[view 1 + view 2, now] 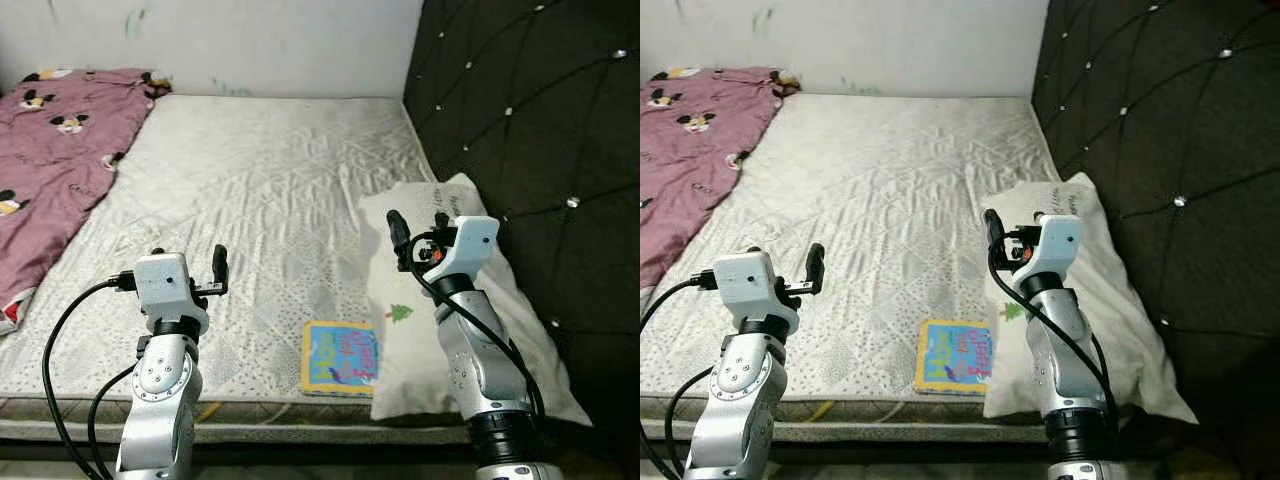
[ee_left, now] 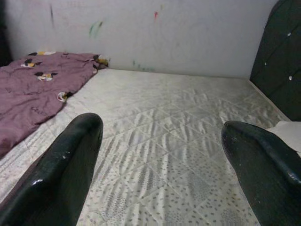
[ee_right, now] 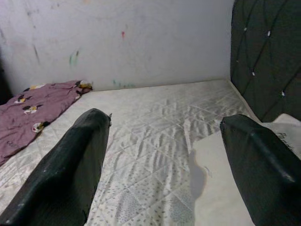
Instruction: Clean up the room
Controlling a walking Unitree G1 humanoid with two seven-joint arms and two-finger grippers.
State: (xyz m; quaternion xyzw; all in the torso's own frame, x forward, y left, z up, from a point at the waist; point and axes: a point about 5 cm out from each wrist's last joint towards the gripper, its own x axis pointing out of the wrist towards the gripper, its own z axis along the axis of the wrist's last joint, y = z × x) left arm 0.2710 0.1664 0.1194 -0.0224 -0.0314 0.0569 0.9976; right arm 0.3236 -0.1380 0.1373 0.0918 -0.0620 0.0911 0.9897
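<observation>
Colourful book [image 1: 341, 359] lies flat on the white quilted mattress [image 1: 260, 190], near its front edge, touching the left side of the white pillow [image 1: 455, 330]. Pillow sits at the mattress's right side against the dark tufted headboard [image 1: 540, 130]. Purple cartoon-print blanket [image 1: 55, 160] is bunched along the far left, well apart from the book.

Left gripper [image 2: 162, 155]: raised over the front left of the mattress, fingers wide apart, holding nothing. Right gripper [image 3: 164, 155]: raised over the pillow's near end, fingers likewise spread, empty. White wall [image 1: 220, 45] behind bears faint coloured marks.
</observation>
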